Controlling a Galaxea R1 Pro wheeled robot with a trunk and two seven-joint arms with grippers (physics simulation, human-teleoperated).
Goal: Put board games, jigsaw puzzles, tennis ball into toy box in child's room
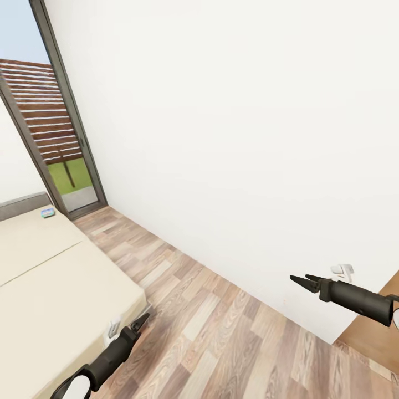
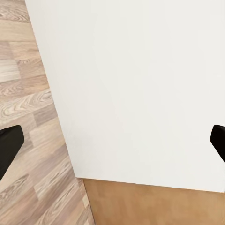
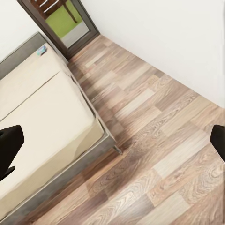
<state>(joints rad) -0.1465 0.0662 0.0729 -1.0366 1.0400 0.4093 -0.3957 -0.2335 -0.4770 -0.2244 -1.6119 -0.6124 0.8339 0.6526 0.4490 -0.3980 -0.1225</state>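
Observation:
One small board game (image 1: 47, 212) with a blue-green lid lies on the beige bed (image 1: 55, 277) close to the grey headboard; the right wrist view shows the same board game (image 3: 41, 49) at the far end of the bed (image 3: 37, 108). My left gripper (image 1: 143, 320) hangs open over the bed's near corner, holding nothing. My right gripper (image 1: 302, 279) is open in mid-air in front of the white wall, well away from the bed. The table, toy box, jigsaw puzzles and tennis ball are out of view.
A strip of wood-plank floor (image 1: 210, 316) runs between the bed and the white wall (image 1: 233, 122). A tall dark-framed window (image 1: 61, 138) stands behind the headboard. A wooden door (image 1: 377, 327) is at the lower right, with a small white fitting (image 1: 343, 270) on my arm beside it.

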